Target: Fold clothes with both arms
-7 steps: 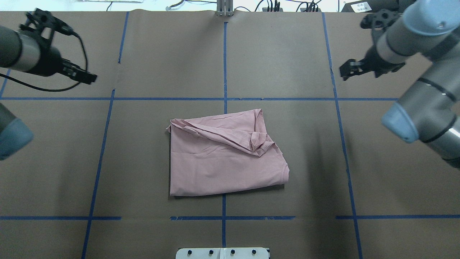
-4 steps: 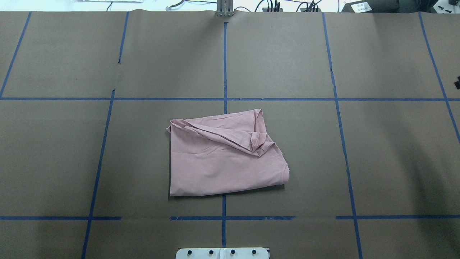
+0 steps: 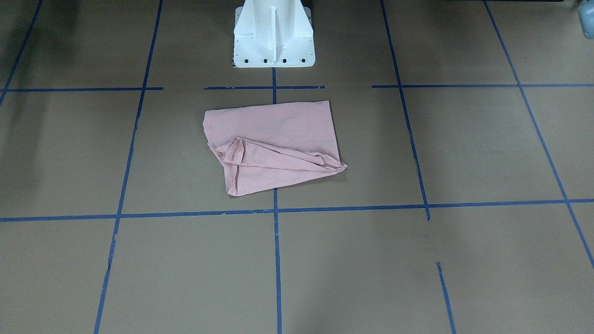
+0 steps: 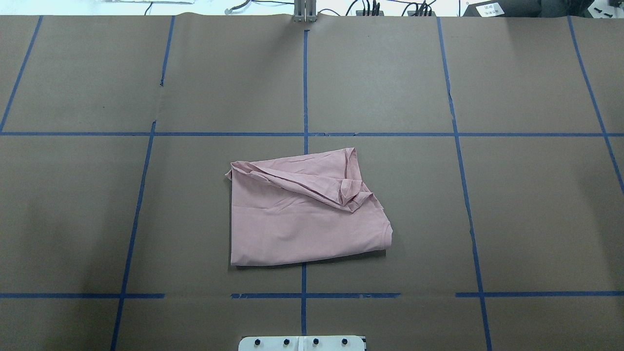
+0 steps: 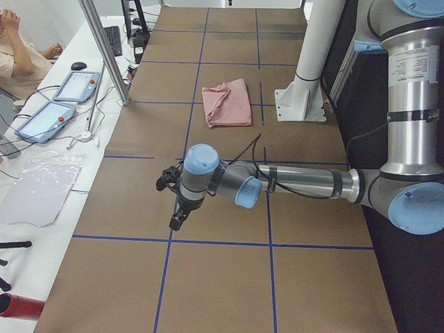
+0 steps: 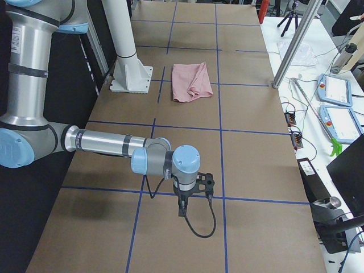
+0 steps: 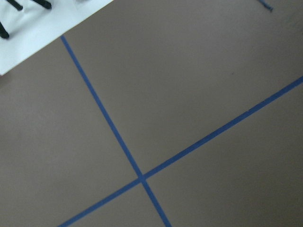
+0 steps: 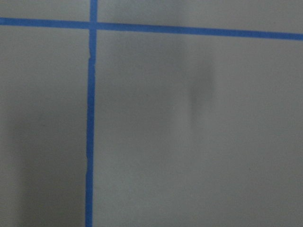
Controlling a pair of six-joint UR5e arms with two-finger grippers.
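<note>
The clothes are one pale pink T-shirt [image 4: 302, 214], lying folded into a rough rectangle in the middle of the table with a bunched flap across its far side. It also shows in the front view as the T-shirt [image 3: 274, 139], plain pink side up. Nothing touches it. My left arm [image 5: 298, 182] reaches high over the table's left end, its gripper [image 5: 175, 220] far from the shirt. At the table's right end, my right arm [image 6: 108, 142] holds its gripper [image 6: 182, 206] well above the paper. I cannot tell whether either gripper is open or shut. The right wrist view shows only bare paper and tape.
Blue tape lines [image 4: 305, 134] divide the brown paper table cover into squares. The white pedestal [image 3: 273, 32] stands at the robot's edge. On the far side are an aluminium post [image 5: 104, 52], tablets [image 5: 82, 86] on a white desk, and a seated person [image 5: 17, 52].
Both arms have swung outward and left the overhead view, where they stood at the far corners 0.9 s ago. The shirt has not moved.
</note>
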